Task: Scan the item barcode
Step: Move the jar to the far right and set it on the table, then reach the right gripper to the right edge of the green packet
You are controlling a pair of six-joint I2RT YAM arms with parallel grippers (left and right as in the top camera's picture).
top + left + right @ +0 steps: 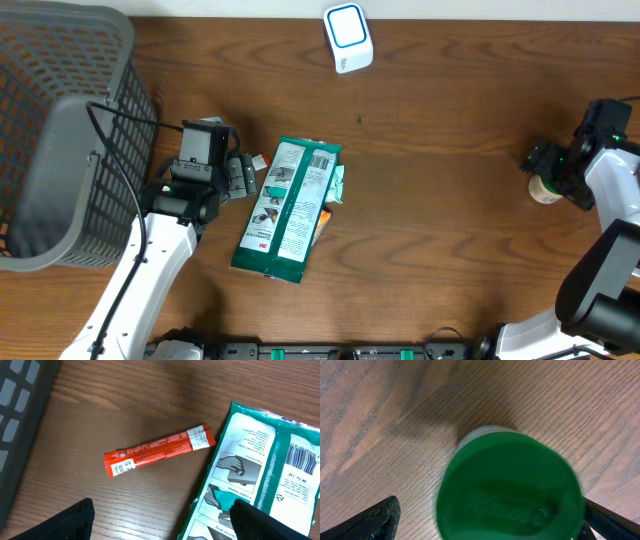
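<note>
A green and white flat packet (290, 205) lies mid-table with its barcode (301, 457) facing up. Left of it, in the left wrist view, lies a red stick packet (160, 450) with a small barcode at one end. My left gripper (240, 175) (163, 510) hovers open at the packet's left edge, one finger over bare wood and the other finger (260, 522) over the packet, holding nothing. A white and blue scanner (348, 37) stands at the back. At the far right, my right gripper (550, 175) (490, 515) stands open around a green-lidded container (510, 490), with a gap showing at its left finger (370, 522).
A grey mesh basket (60, 100) fills the left side, close behind my left arm. A small orange item (322, 222) peeks out from under the green packet's right edge. Bare wooden table (450, 230) lies between the packet and the right arm.
</note>
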